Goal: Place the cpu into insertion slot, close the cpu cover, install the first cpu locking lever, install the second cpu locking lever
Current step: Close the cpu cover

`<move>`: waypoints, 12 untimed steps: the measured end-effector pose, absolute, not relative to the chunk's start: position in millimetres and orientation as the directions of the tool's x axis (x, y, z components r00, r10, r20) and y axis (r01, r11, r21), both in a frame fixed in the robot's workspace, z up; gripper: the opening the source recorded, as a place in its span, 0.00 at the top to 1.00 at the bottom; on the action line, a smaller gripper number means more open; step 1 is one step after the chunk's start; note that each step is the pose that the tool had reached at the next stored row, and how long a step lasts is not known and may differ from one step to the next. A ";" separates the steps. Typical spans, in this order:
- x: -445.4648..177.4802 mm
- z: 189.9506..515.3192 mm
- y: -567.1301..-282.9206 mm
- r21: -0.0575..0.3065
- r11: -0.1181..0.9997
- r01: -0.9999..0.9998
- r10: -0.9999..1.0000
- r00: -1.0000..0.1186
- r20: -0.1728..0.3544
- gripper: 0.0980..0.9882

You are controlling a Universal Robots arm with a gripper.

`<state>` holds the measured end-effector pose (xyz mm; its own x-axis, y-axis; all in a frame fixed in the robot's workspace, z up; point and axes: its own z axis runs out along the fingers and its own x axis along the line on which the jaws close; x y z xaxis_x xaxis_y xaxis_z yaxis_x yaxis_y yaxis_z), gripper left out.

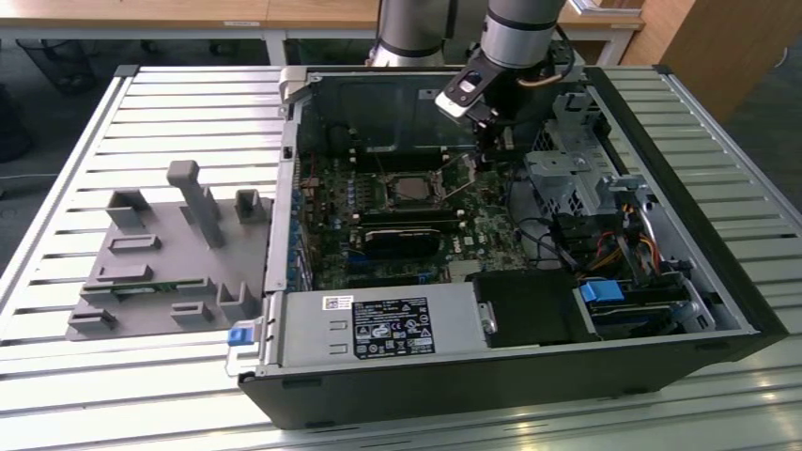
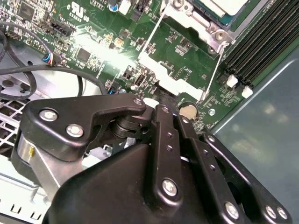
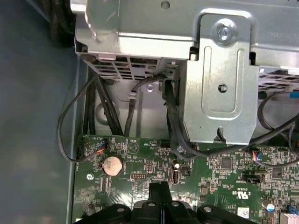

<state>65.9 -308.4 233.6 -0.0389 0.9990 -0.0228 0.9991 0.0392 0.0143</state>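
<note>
**Chip seated, closed fingers poised by the open socket cover**

The gripper (image 1: pixel 490 160) hangs inside the open computer case (image 1: pixel 701 310), just beside the socket (image 1: pixel 389 191) on the exterior view's right. In the first wrist view its 2 fingers (image 3: pixel 156 198) are pressed together with only a seam between them, and nothing shows pinched there.

The cpu (image 2: pixel 222 3) lies in the socket, and its pale top shows in the second wrist view. The silvery cover (image 2: pixel 196 18) is swung open, away from it. The cover's 2 thin sides run from the socket's corners towards the gripper. Whether either lever is latched cannot be told. By that reading, the step in hand is closing the cpu cover.

To do it well, the closed fingertips would serve as a blunt pusher. They should meet the cover near its free edge and swing it steadily up and over. The cover then has to lie down on the cpu. Pressure should fall on the cover alone, because the small parts and the round coin battery (image 3: pixel 112 165) sit close by. A glancing push could let the cover slip off the tips.

The cpu lies flat with its metal face towards the open side of the case. It is square, so it has no long axis, and its edges run parallel to the memory slots (image 2: pixel 261 42). Each side of the open cover runs from the socket towards the gripper.
</note>
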 end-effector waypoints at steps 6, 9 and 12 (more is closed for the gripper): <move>57.8 233.6 -308.3 0.014 0.039 0.999 0.999 -0.039 -0.023 0.99; 52.5 233.6 -308.2 0.014 0.039 0.999 0.999 -0.039 -0.023 0.99; 47.0 233.6 -308.2 0.014 0.039 0.999 0.999 -0.039 -0.023 0.99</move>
